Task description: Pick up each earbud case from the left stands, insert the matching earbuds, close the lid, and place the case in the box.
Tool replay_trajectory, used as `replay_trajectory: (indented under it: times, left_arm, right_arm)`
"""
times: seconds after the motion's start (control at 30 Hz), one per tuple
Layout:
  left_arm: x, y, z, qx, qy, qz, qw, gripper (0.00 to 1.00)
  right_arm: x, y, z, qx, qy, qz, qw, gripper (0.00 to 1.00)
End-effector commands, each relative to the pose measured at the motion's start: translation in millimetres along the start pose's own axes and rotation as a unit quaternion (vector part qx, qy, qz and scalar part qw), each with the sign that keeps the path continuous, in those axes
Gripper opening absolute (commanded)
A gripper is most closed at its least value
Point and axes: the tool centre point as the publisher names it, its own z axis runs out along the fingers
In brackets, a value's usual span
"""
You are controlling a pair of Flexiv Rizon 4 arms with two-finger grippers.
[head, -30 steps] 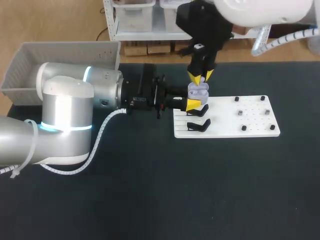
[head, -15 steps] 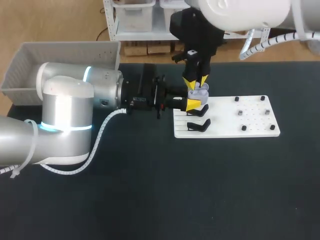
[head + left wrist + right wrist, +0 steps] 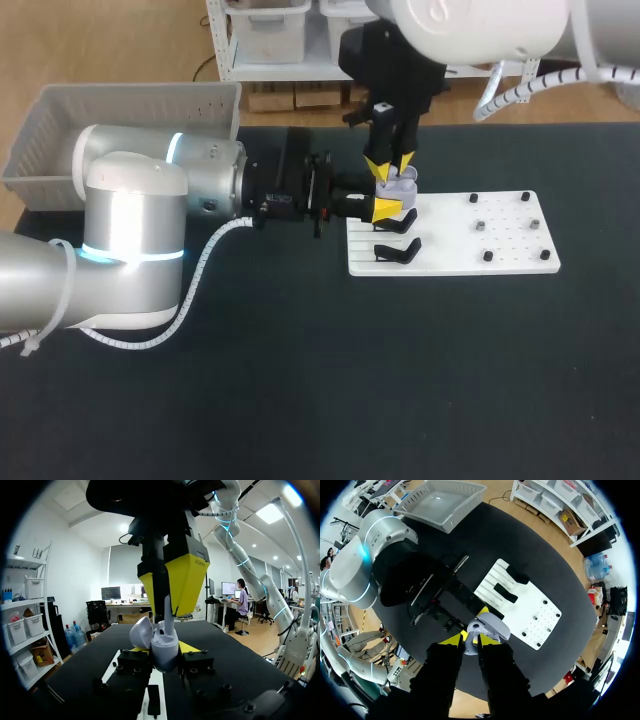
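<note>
A lavender earbud case point(image 3: 402, 186) hangs with its lid open over the left end of the white board point(image 3: 470, 235). My left gripper point(image 3: 388, 208) comes in from the left and is shut on the case's body point(image 3: 164, 652). My right gripper point(image 3: 390, 166) points straight down over it, shut on a pale earbud point(image 3: 169, 620) whose lower end is in the case's opening. In the right wrist view the case point(image 3: 491, 625) lies just ahead of my right gripper point(image 3: 471, 641). Two black stands point(image 3: 397, 236) beside the case are bare.
Several small dark earbud holders point(image 3: 481, 226) dot the right half of the white board. A grey box point(image 3: 60, 110) stands at the table's far left corner, behind my left arm. Dark tabletop point(image 3: 400, 380) stretches in front of the board.
My right gripper has shifted slightly left and come down, bringing the earbud into the open case. The left arm and the case have stayed put.
</note>
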Motion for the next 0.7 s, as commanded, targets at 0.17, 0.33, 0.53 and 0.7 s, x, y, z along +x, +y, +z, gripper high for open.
replay_trajectory:
  times: [0.17, 0.33, 0.53, 0.7]
  left_arm:
    - [0.8, -1.2, -0.1, -0.002, -0.001, 0.001, 1.000, 0.00]
    - [0.8, -1.2, -0.1, -0.002, -0.001, 0.001, 1.000, 0.00]
    - [0.8, -1.2, -0.1, -0.002, -0.001, 0.001, 1.000, 0.00]
    - [0.8, -1.2, -0.1, -0.002, -0.001, 0.001, 1.000, 0.00]
  right_arm:
    - [-2.7, -1.8, 5.5, -0.003, 0.004, -0.003, 1.000, 0.00]
    - [-3.6, -3.8, 6.4, -0.003, 0.003, -0.001, 1.000, 0.00]
    - [-4.9, -6.8, 7.6, -0.003, 0.002, 0.003, 1.000, 0.00]
    - [-5.3, -8.8, 8.7, -0.003, 0.003, 0.004, 1.000, 0.00]
